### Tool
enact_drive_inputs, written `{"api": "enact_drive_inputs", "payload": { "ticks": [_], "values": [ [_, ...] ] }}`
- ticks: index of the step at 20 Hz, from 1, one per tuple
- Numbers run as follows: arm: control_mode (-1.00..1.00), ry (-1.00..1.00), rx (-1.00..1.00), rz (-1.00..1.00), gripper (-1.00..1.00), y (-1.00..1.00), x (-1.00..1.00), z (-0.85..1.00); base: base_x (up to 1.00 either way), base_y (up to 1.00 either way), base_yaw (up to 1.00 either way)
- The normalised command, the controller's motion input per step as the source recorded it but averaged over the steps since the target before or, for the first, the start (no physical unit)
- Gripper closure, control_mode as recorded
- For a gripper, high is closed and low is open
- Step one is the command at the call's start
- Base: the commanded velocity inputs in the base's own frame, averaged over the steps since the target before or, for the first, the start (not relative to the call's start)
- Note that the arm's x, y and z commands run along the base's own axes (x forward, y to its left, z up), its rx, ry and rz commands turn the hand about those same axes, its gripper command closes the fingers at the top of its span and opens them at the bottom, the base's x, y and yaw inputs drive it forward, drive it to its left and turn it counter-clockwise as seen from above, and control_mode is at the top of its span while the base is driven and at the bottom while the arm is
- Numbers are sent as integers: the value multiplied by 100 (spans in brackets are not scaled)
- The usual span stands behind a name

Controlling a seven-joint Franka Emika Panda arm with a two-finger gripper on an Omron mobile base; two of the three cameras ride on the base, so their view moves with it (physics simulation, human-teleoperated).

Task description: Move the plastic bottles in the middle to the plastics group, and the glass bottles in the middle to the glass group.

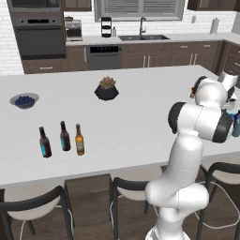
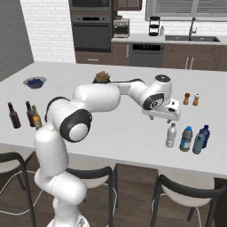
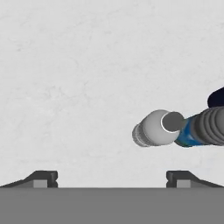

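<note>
White island counter (image 2: pixel 115 128) fills our frame; at left we see two dark beer bottles (image 2: pixel 13 115) beside the amber bottle (image 2: pixel 36 117). Right of centre our gripper (image 2: pixel 162 119) hangs released, empty, above the pale bottle (image 2: pixel 171 135), blue-banded bottle (image 2: pixel 186 138) and blue bottles (image 2: pixel 201 138).

Even, bright, rendered light — soft faint shadows, no glare — slightly coarse, low-resolution pictures.
</note>
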Motion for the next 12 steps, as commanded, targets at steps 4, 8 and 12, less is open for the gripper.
{"api": "enact_drive_inputs", "payload": {
  "ticks": [4, 8, 12],
  "values": [
    [-100, 0, -1, 0, -100, 89, -39, 26, 0, 0, 0],
    [-100, -3, 0, 2, -100, 100, -61, 3, 0, 0, 0],
    [-100, -2, -1, 3, -100, 100, -78, 11, 0, 0, 0]
  ]
}}
